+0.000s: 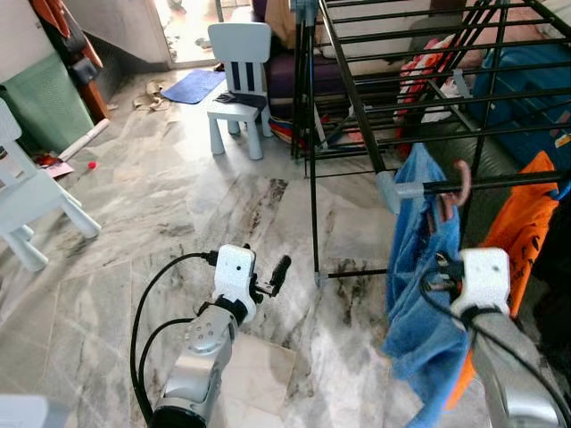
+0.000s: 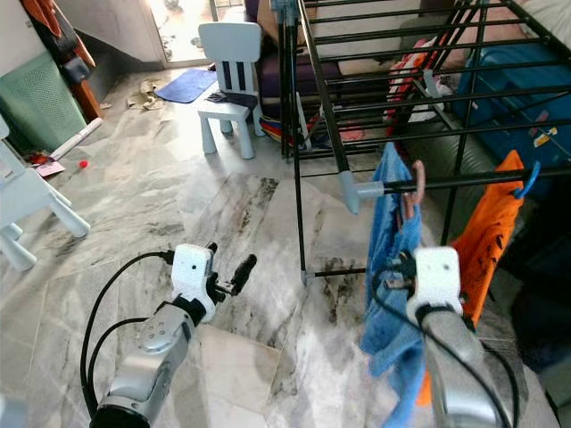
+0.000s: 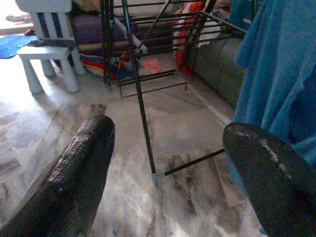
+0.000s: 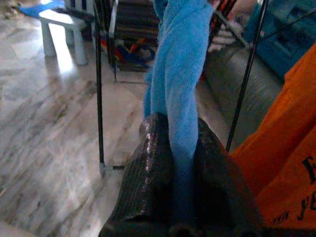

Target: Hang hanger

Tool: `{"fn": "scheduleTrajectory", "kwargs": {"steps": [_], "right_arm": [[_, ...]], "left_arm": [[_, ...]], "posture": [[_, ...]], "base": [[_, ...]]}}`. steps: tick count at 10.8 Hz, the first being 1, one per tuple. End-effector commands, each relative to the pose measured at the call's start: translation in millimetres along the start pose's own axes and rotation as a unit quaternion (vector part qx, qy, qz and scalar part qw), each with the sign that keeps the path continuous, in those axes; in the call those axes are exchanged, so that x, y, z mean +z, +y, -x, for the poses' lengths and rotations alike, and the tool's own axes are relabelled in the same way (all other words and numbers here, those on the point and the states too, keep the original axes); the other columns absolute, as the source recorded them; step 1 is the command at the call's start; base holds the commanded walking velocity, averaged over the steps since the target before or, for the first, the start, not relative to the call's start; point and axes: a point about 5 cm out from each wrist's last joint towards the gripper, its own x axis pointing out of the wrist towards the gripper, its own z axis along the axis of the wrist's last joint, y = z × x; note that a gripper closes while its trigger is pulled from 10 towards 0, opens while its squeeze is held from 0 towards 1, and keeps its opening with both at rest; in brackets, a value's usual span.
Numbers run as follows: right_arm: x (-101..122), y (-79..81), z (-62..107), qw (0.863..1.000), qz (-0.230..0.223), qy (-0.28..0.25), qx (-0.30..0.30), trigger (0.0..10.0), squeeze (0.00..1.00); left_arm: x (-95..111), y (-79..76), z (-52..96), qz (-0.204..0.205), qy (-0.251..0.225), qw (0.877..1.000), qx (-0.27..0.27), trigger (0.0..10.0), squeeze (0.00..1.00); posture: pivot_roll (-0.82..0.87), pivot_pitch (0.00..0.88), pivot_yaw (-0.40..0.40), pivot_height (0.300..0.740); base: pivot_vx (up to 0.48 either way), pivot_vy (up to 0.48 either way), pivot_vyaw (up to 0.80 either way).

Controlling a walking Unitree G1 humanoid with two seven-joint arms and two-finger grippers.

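The right gripper is seen nearest, its two black fingers pressed onto a fold of the blue towel, which is pinched between them. The towel is draped on a pink hanger whose hook is set over the end rail of the black drying rack, just beside the rail's grey corner joint. An orange garment is hung on the same rail, just beside the towel and touching it low down. The left gripper is held out low over the marble floor, its fingers spread wide with nothing between them. The rack's thin leg and foot bar are seen between those fingers, well apart from them. Open floor is left to the robot's left of the rack. A pale blue chair is stood farther off, near the rack's far corner, and a white chair is cut by the left edge.
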Motion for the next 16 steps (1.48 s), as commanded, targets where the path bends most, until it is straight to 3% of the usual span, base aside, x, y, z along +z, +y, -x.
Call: {"fn": "scheduleTrajectory", "kwargs": {"steps": [1,3,8,11,16], "right_arm": [[6,5.9,3.9,1.000,-0.004,-0.020,0.004,10.0,0.00],[-7,22.2,19.0,0.999,-0.023,0.000,0.022,10.0,0.00],[-12,37.9,15.9,0.997,-0.059,0.021,0.054,10.0,0.00],[-15,51.1,16.1,0.994,-0.074,0.032,0.079,10.0,0.00],[-12,52.3,12.0,0.994,-0.070,0.022,0.076,10.0,0.00]], "left_arm": [[-3,5.2,1.4,-0.001,0.007,1.000,0.014,10.0,0.00],[-6,6.9,1.2,-0.007,0.012,1.000,0.017,10.0,0.00],[-3,13.8,-3.0,-0.016,0.011,0.999,0.034,10.0,0.00],[-5,23.1,8.7,-0.019,0.012,0.998,0.057,10.0,0.00],[-4,24.3,8.2,-0.023,0.013,0.998,0.058,10.0,0.00]], "posture": [[-0.15,0.012,0.073,0.740],[-0.16,0.001,0.076,0.740],[-0.13,0.000,0.063,0.740],[-0.10,0.000,0.056,0.740],[-0.11,0.000,0.065,0.740]], "base": [[0.000,0.000,0.00],[0.000,0.000,0.00],[-0.335,0.000,0.00],[-0.414,0.000,0.00],[-0.395,0.000,0.00]]}}
